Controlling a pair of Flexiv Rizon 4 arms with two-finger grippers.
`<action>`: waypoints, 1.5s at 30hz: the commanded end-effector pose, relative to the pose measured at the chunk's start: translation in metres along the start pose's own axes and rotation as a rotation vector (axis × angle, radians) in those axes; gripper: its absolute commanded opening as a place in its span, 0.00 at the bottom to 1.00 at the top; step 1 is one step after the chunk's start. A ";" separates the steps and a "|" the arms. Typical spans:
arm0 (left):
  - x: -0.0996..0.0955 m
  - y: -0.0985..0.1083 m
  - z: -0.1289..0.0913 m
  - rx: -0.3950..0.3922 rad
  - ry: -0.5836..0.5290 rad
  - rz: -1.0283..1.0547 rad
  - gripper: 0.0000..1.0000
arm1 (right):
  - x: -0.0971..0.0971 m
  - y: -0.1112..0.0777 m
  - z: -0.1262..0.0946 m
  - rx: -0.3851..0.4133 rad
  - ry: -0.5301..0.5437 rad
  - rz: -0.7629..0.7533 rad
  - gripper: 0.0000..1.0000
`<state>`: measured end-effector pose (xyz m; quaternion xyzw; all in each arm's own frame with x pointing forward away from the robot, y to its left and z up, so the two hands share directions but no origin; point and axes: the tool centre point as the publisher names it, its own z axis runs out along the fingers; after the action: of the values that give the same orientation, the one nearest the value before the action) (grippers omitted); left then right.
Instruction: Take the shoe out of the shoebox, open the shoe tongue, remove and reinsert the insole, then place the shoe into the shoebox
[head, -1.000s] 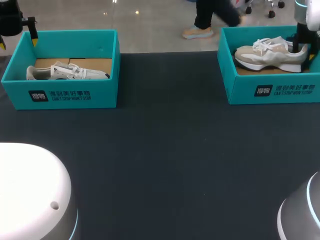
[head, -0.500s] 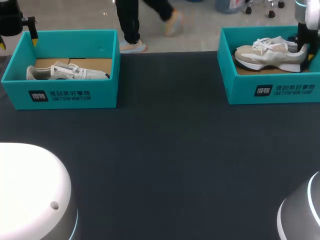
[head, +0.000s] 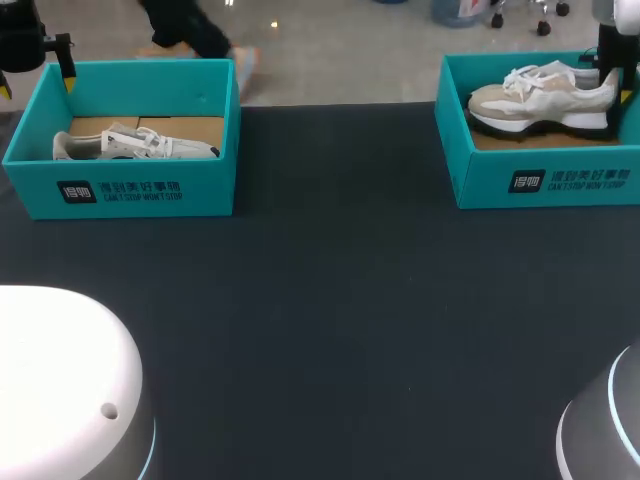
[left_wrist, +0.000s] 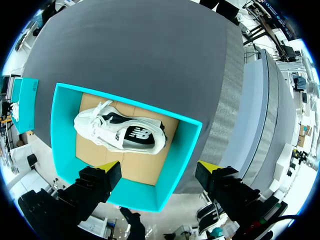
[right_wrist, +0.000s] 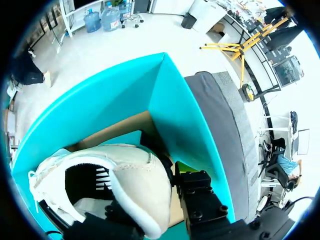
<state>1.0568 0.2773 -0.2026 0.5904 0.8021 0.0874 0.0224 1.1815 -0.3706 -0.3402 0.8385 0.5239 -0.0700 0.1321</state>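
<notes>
1. Two teal shoeboxes stand on the dark table (head: 330, 300), well apart: the left shoebox (head: 120, 190) near the far left corner and the right shoebox (head: 540, 180) near the far right one.
2. One beige-and-white shoe, the right shoe (head: 545, 100), is inside the right shoebox with its toe toward the table's middle and its heel toward the right edge. Its upper and laces rise above the box rim. Whether its sole rests on the box floor cannot be told.
3. The right gripper (right_wrist: 167, 192) pinches the heel of the right shoe: in its wrist view one finger (right_wrist: 197, 192) lies against the outside of the heel, between the shoe and the box wall, and the other goes down inside the collar.
4. The left shoe (left_wrist: 120, 132), white with a dark inner side, stands upright on the brown cardboard liner (left_wrist: 92, 150) in the left shoebox.
5. The left gripper (left_wrist: 159, 170) hangs above the outer wall of the left shoebox with its fingers spread wide and nothing between them, touching neither box nor shoe.
</notes>
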 end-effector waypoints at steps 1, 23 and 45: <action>0.000 -0.001 -0.001 -0.001 0.001 0.000 1.00 | -0.020 -0.014 -0.050 -0.029 0.013 0.001 0.00; 0.000 -0.001 -0.001 -0.001 0.001 0.000 1.00 | -0.051 -0.040 -0.175 -0.167 0.016 -0.007 0.00; 0.000 -0.001 -0.001 -0.001 0.001 0.000 1.00 | -0.048 -0.049 -0.195 -0.196 0.035 -0.030 0.00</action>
<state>1.0568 0.2773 -0.2026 0.5904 0.8021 0.0874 0.0224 1.1161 -0.3347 -0.1497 0.8165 0.5433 -0.0138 0.1950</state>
